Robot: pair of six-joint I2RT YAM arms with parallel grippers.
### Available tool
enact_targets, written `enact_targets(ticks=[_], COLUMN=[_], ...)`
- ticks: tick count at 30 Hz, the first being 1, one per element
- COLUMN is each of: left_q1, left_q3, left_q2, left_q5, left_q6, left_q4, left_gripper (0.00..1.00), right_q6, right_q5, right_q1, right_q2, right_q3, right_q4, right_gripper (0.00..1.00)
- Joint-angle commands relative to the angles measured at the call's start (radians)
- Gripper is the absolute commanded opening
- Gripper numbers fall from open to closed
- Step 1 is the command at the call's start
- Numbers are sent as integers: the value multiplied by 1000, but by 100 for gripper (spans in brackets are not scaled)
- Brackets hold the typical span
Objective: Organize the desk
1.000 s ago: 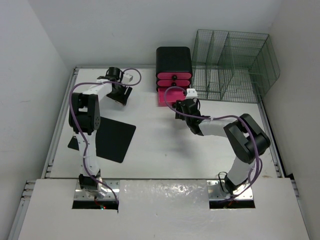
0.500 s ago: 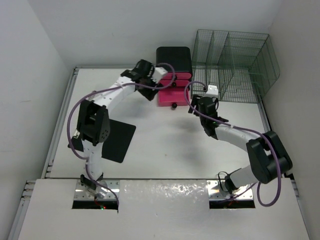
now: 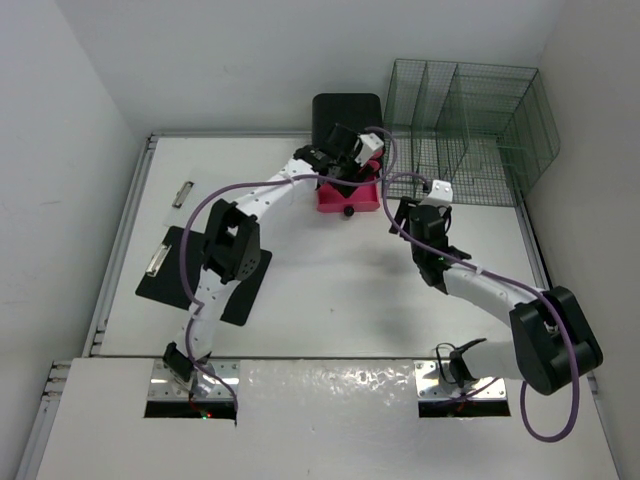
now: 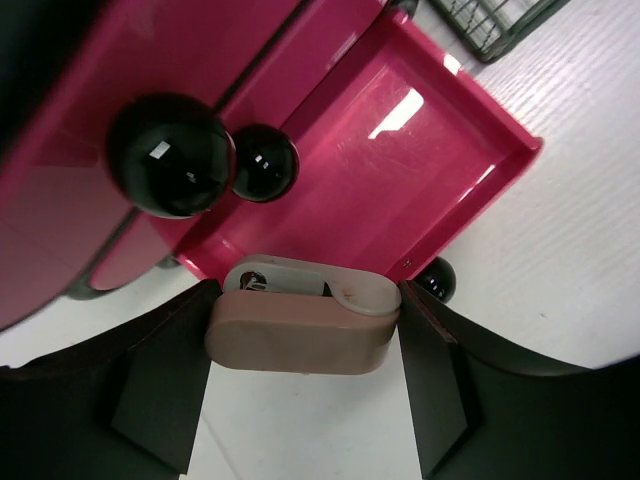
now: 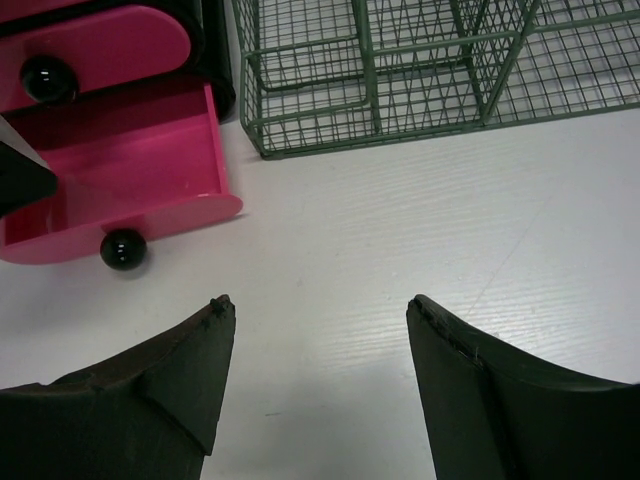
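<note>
Across the whole top view spreads the white desk [image 3: 330,290], under both arms. At its far edge stands a green wire rack [image 3: 470,130], with a black-and-pink drawer unit [image 3: 346,115] just to its left, its bottom drawer [image 5: 120,190] pulled out. A black clipboard [image 3: 175,285] lies near the left rail. The right gripper [image 5: 315,310] hovers over bare desk with its jaws wide apart and nothing between them. The left gripper [image 4: 305,300] hangs at the open drawer's front edge, clamped on a small beige item [image 4: 300,345].
</note>
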Motion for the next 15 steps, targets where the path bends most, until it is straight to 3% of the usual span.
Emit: enact_targets(ticks=[1,5,9,15], left_q1=[-8,-9,-8,-5], left_q3=[-36,-64,3,16], left_q2=[-8,-2,34,87], left_q5=[-70,-64,-85,-187], left_q6=[-109,-252,-355,-438], left_q4=[141,185,165,188], left_gripper=[32,33,33,36], right_q6=[7,9,18,18], right_q5=[26,24,21,19], right_q1=[3,3,1,3], right_q2=[-29,-27,-20,-23], right_q3=[-12,-17,-23,-23], right_q4=[27,30,40,38], right_gripper=[68,68,68,68])
